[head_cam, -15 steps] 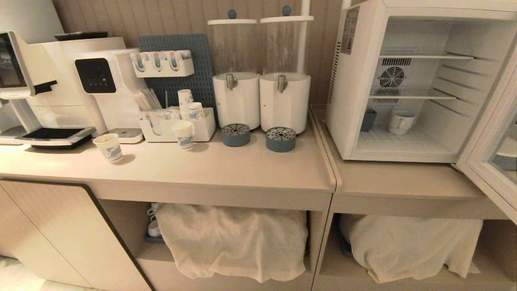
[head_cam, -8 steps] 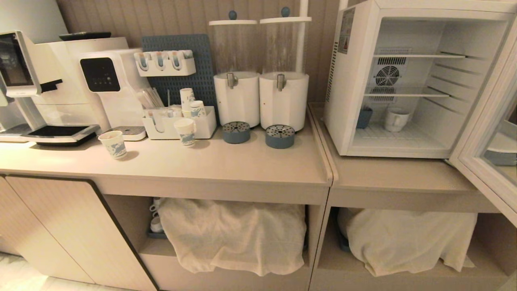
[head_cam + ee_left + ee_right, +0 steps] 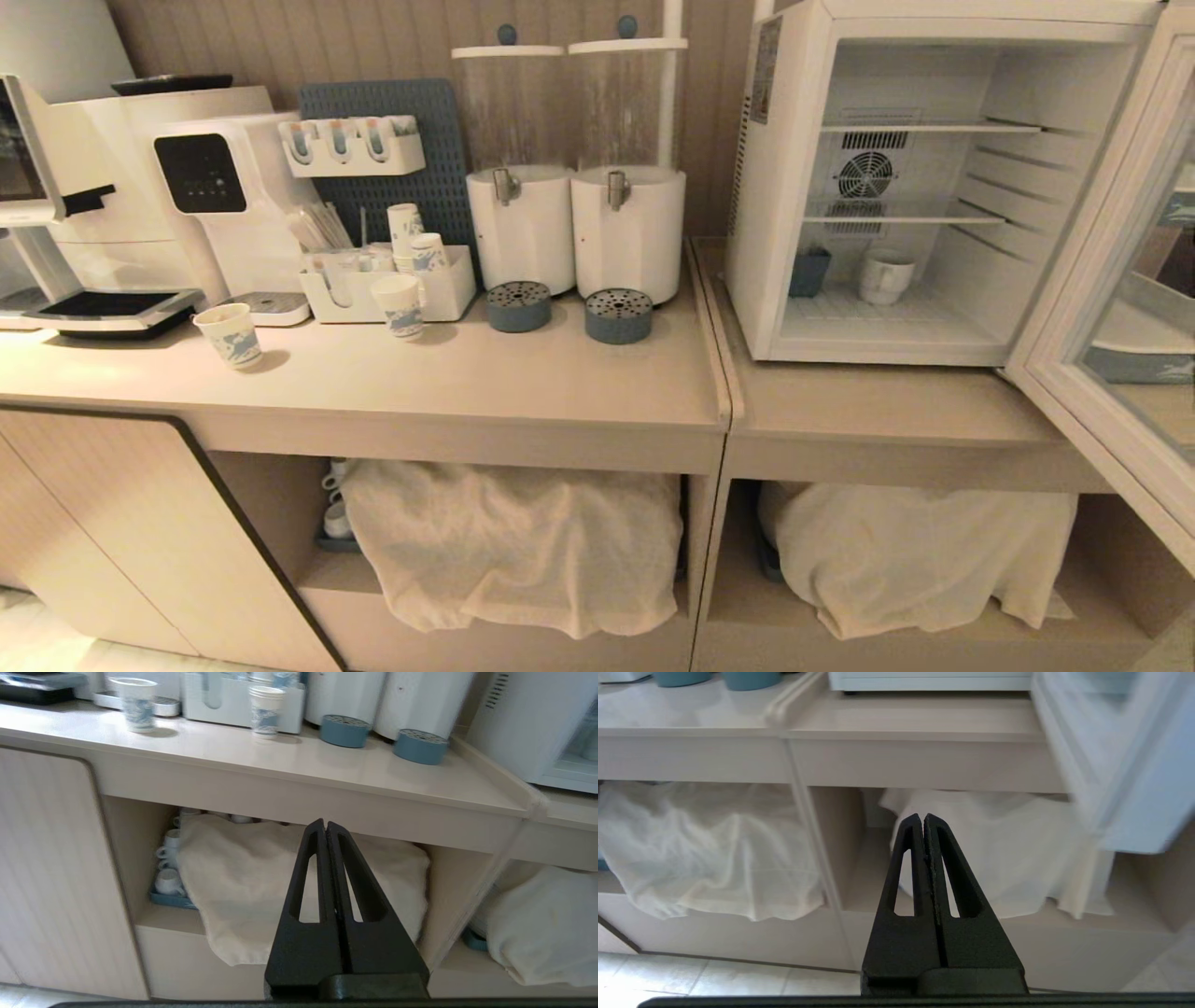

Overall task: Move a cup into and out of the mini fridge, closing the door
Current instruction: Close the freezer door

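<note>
- Cup (image 3: 884, 276): white mug standing upright on the floor of the mini fridge (image 3: 780, 187), toward the back, near a small dark blue container (image 3: 808, 273).
- Left gripper (image 3: 325, 828): fingers pressed together, holding nothing, low before the counter (image 3: 289, 760) and facing a cloth-covered shelf (image 3: 261, 882).
- Right gripper (image 3: 923, 821): fingers likewise pressed together and empty, facing the lower shelf under the fridge's counter section.
- Door (image 3: 1102, 308): swung wide open at the right, nearer than the cabinet.
- Paper cups (image 3: 228, 336): on the counter at left.
- Two drink dispensers (image 3: 574, 224): against the wall, left of the fridge.
</note>
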You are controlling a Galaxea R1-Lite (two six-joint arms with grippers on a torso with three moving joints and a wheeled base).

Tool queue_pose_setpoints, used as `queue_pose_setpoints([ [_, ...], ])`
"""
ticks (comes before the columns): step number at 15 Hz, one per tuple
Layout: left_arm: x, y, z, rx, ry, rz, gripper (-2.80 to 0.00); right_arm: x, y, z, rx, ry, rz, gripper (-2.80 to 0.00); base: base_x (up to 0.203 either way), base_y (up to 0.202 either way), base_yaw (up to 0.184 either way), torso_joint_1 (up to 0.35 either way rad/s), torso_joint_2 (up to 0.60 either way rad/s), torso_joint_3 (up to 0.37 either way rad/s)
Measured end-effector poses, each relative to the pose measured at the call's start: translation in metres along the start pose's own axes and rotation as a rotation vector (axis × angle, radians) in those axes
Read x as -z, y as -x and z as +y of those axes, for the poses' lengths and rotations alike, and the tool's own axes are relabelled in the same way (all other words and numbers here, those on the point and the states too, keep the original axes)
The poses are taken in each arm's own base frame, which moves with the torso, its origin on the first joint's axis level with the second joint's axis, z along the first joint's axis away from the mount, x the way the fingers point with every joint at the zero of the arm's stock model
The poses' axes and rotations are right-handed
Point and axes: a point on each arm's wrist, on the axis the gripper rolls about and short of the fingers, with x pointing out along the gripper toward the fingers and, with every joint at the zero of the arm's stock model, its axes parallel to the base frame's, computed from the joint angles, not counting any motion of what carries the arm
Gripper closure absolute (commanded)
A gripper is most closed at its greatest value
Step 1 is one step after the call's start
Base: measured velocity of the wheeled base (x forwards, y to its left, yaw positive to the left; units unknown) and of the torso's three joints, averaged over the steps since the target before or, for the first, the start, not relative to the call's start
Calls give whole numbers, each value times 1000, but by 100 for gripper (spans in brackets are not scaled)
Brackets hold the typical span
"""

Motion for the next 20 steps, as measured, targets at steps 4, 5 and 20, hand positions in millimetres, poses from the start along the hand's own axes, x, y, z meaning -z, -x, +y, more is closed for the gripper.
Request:
queue_pose_setpoints([
  [4, 0, 0, 0, 0, 0, 0, 0, 0, 0, 0, 1, 0, 5, 0, 0, -191, -1, 2, 6, 3],
  [5, 0, 0, 0, 0, 0, 0, 0, 0, -1, 0, 1, 0, 7, 0, 0, -196, 1, -6, 2, 2],
  [20, 0, 0, 0, 1, 1, 0, 0, 0, -2, 0, 1, 0, 21, 0, 0, -182, 0, 2, 1, 2],
])
